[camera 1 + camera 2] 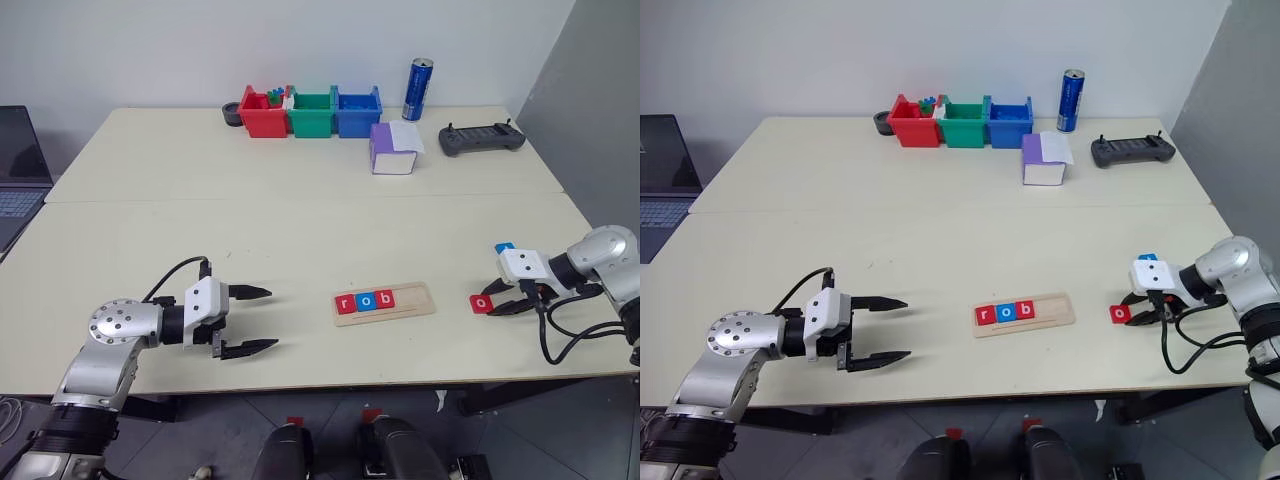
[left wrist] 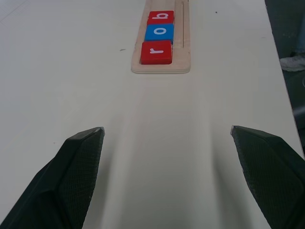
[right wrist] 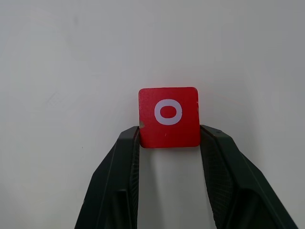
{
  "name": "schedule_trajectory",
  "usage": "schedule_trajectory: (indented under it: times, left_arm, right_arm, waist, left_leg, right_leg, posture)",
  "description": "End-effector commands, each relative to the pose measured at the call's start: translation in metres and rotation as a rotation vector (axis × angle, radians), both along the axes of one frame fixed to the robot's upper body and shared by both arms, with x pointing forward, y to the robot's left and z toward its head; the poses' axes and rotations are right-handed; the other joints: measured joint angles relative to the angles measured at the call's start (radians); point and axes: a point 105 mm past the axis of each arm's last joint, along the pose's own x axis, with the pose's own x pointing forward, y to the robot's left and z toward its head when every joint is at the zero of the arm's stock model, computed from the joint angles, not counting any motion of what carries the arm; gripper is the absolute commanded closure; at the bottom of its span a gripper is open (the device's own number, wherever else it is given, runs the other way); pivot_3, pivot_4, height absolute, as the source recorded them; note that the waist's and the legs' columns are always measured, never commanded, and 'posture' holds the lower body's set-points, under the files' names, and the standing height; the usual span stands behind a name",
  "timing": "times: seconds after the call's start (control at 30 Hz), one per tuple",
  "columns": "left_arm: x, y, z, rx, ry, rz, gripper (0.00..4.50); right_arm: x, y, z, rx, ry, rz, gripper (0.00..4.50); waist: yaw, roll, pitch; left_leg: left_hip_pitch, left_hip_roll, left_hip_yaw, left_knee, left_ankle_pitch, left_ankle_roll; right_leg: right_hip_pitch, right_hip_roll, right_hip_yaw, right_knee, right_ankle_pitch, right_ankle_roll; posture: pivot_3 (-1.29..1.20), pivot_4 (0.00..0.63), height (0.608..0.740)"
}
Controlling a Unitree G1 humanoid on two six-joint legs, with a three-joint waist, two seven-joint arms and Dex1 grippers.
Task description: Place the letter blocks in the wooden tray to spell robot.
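Stretching across the scene, the pale cream table point(image 1: 300, 230) carried the long pale wooden tray point(image 1: 410, 303) holding red r, blue o and red b tiles point(image 1: 365, 300). Left gripper point(image 1: 248, 320) gaped wide, empty. Right gripper point(image 3: 169, 138) pinched the small red square "o" tile point(image 3: 168, 117) on the tabletop, right of the tray.

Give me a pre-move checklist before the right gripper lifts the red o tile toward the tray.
1. Right gripper fingers against both sides of the red o tile: ok.
2. Tile already off the table: cannot tell.
3. Wooden tray holds r, o, b in order: ok.
4. Groove free right after the b tile: ok.
5. Left gripper open and well left of the tray: ok.
6. Blue tile behind the right gripper, letter readable: cannot tell.
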Motion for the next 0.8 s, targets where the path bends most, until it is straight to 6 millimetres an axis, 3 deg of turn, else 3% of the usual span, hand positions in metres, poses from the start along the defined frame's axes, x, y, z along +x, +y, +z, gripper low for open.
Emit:
schedule_trajectory:
  times: [0.03,0.1,0.2,0.33,0.57,0.8]
  left_arm:
    - [0.002,0.0,0.013,0.007,-0.046,-0.009,0.0]
    - [0.003,0.0,0.013,0.007,-0.045,-0.011,0.0]
    - [0.006,-0.003,0.014,0.004,-0.045,-0.016,0.0]
    - [0.008,-0.009,0.015,-0.004,-0.047,-0.031,0.0]
    - [0.005,-0.009,0.014,0.014,-0.042,-0.054,0.0]
    - [0.003,-0.009,0.011,0.017,-0.041,-0.052,0.0]
  right_arm:
    - [-0.01,0.034,0.049,0.104,-0.057,0.157,3.06]
    - [-0.02,0.06,0.062,0.157,-0.073,0.243,3.06]
    - [-0.025,0.091,0.065,0.205,-0.088,0.286,3.06]
    - [-0.019,0.117,0.043,0.17,-0.087,0.298,3.06]
    - [0.007,0.12,0.027,0.101,-0.103,0.271,3.06]
    - [0.015,0.124,0.02,0.078,-0.068,0.272,3.06]
  waist:
    - [-0.003,0.0,0.0]
    - [-0.004,0.0,0.0]
    - [-0.004,0.0,0.0]
    - [0.001,0.0,0.0]
    - [0.004,0.0,0.0]
    - [0.0,0.0,0.0]
  left_leg:
    - [0.0,0.0,0.0,0.0,0.0,0.0]
    - [0.001,0.001,0.0,-0.001,0.0,0.0]
    - [0.002,0.001,0.0,-0.001,0.0,0.0]
    - [0.001,0.001,0.0,0.0,0.0,0.0]
    - [-0.002,0.0,0.0,0.002,0.0,0.0]
    - [-0.001,0.0,0.0,0.001,0.0,0.0]
  right_leg:
    - [0.0,0.0,0.0,0.001,0.0,0.0]
    - [0.0,0.0,0.0,0.001,0.0,0.0]
    - [0.0,0.001,-0.001,0.001,0.0,0.0]
    - [0.0,0.0,-0.001,0.001,0.0,0.0]
    - [-0.001,-0.001,0.0,0.001,0.0,0.0]
    - [-0.001,0.0,0.0,0.002,0.0,0.0]
  posture:
    - [0.0,0.15,0.74]
    - [0.0,0.15,0.74]
    - [0.0,0.15,0.74]
    - [0.0,0.15,0.74]
    - [0.0,0.15,0.74]
    - [0.0,0.15,0.74]
